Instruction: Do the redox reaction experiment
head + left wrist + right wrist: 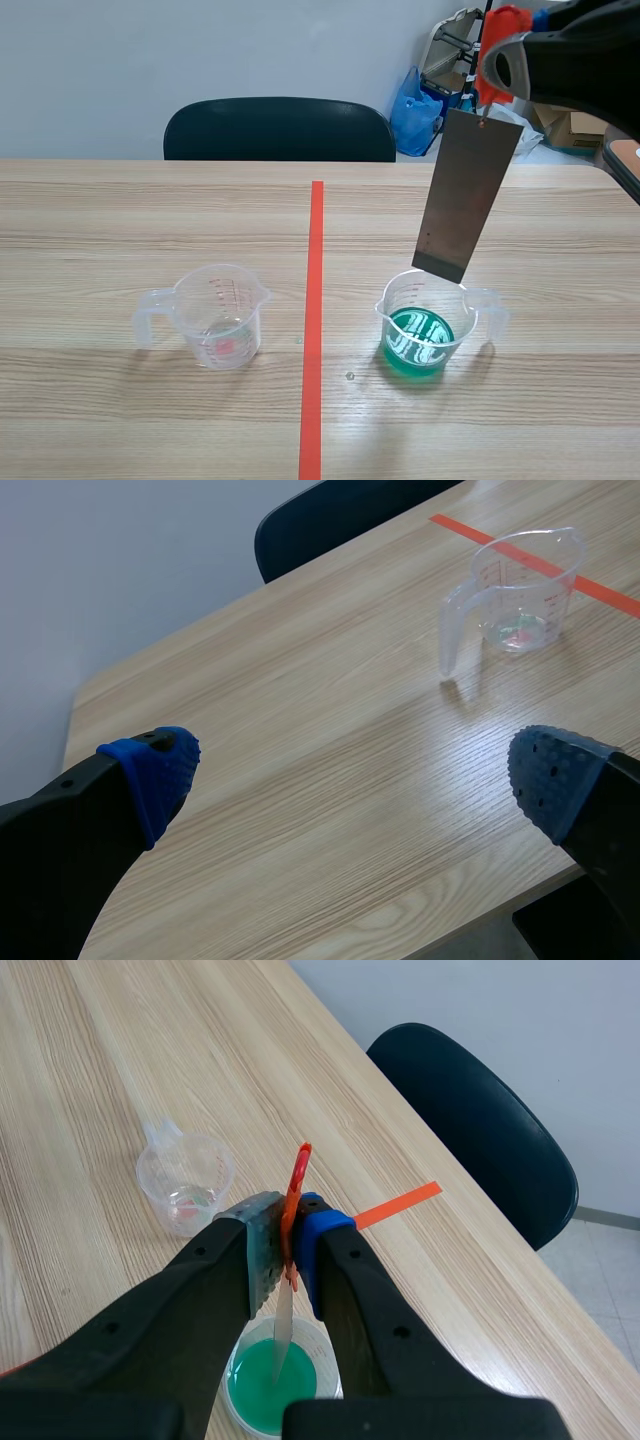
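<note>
Hanging in the scene view from the clamped right end effector, a tilted plate hovers over the green cup. Lowered askew, it could clip the rim and spill.

Left wrist view: the left end effector gapes empty, with the clear cup well ahead.

Right wrist view: the plate hangs edge-on above the liquid.

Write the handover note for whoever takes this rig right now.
Left gripper: open, empty, well above the table, with the clear cup ahead of it.
Right gripper: shut on the top of the plate, raised.
The plate hangs tilted over the green cup, with its lower edge about at the rim. It does not look dipped in the green liquid.
The clear cup stands apart, on the left arm's side.
Done: plate gripped and held over the green cup.
Left: probably lowering it into the liquid.
</note>
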Available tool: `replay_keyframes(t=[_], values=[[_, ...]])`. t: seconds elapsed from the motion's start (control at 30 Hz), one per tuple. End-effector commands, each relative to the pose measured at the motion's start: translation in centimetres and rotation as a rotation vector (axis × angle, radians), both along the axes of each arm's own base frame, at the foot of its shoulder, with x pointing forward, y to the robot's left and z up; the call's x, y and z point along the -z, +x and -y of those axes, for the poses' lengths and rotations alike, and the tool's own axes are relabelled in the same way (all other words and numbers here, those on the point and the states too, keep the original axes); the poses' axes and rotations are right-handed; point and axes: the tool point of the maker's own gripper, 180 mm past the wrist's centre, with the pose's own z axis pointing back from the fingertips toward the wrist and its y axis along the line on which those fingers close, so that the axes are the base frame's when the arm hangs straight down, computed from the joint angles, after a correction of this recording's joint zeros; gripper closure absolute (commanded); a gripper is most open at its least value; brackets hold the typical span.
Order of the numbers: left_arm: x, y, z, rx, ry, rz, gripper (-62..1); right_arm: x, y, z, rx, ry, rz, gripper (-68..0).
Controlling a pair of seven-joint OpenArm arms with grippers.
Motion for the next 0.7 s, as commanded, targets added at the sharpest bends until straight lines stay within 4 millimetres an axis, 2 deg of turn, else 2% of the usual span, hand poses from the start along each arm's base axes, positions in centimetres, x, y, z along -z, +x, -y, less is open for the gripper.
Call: replay_keyframes(t=[0.0,0.23,0.67], values=[[-0.8,0.3,0.1,0.001,-0.012,0.033,-62.3,-1.1,0.2,-0.1,-0.005,0.011,0.035,-0.6],[-0.8,0.3,0.1,0.001,-0.012,0.033,-62.3,-1.8,0.3,-0.6,-0.023,0.017,0.059,-0.6],[-0.8,0.3,0.1,0.001,-0.012,0.033,-62.3,-2.5,-0.3,-4.3,-0.156,0.026,0.085,-0.6]])
